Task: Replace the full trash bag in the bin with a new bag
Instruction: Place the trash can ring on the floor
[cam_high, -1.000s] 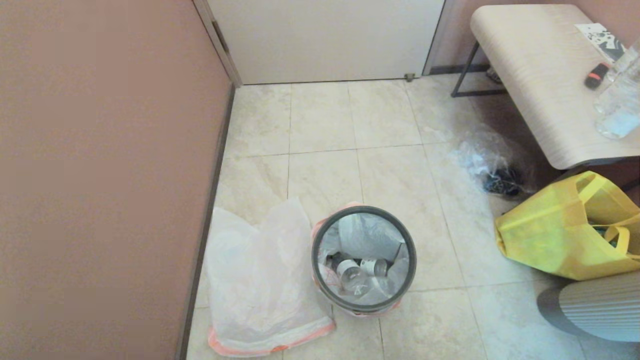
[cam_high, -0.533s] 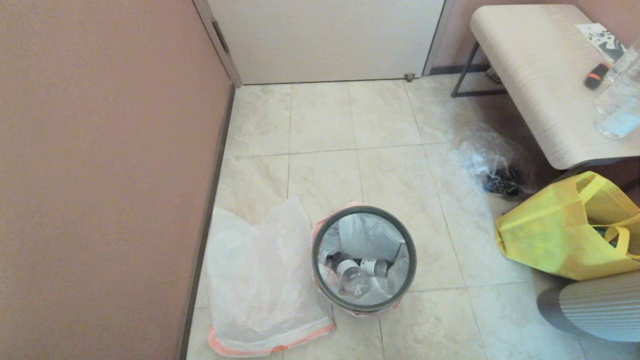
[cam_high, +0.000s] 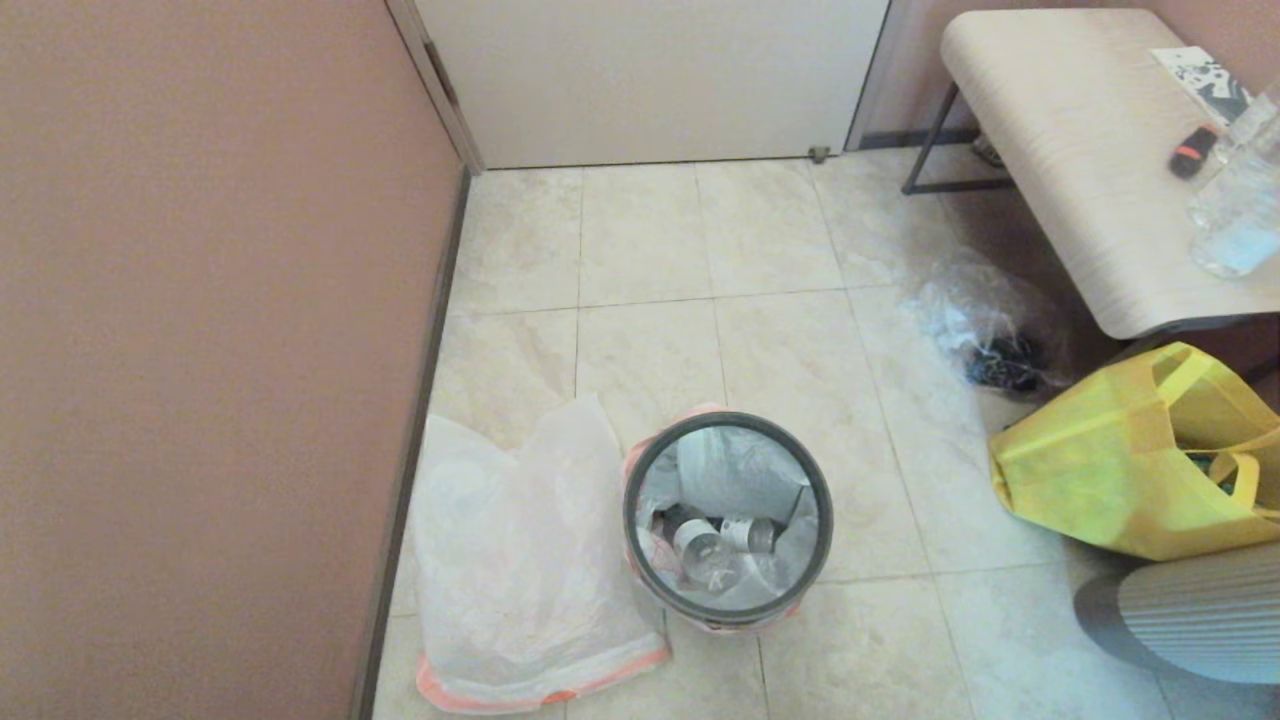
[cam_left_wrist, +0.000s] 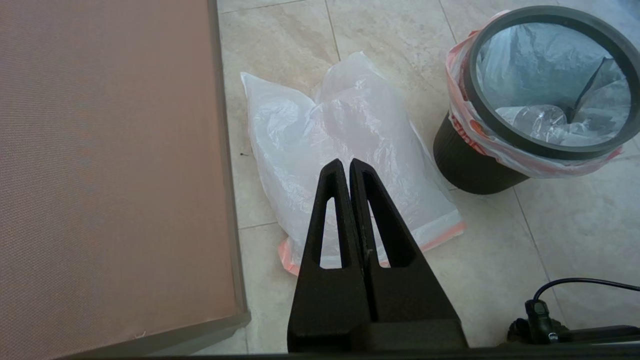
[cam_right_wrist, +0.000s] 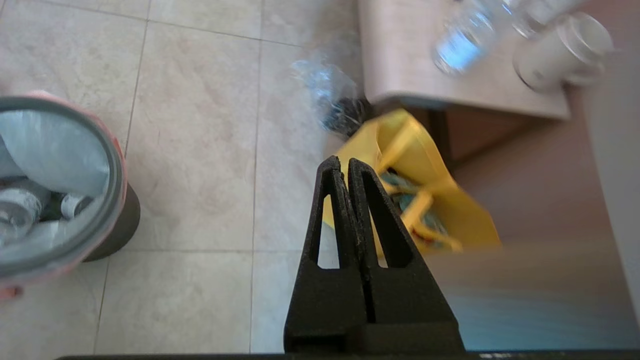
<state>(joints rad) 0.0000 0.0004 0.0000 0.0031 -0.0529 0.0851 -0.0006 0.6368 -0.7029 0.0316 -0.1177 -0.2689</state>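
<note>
**Nothing grabbed yet, plenty that could snag**

The bin (cam_high: 728, 520) sits low-centre in the head view, with its hoop (cam_high: 640, 470) clamping the full bag (cam_high: 735, 475). The new bag (cam_high: 520, 560) lies flat at its 9 o'clock, touching it. The left gripper (cam_left_wrist: 349, 165) hangs over the new bag, fingers pressed together and holding nothing. The right gripper (cam_right_wrist: 345, 164) is the same, up over floor between the bin and the yellow bag (cam_right_wrist: 425, 210) at its 3 o'clock.

My worries: yank the liner with the hoop still on and the light bin probably lifts or tips, spilling bottles (cam_high: 705, 550). The thin film could also tear, and the new bag might slide away.
</note>
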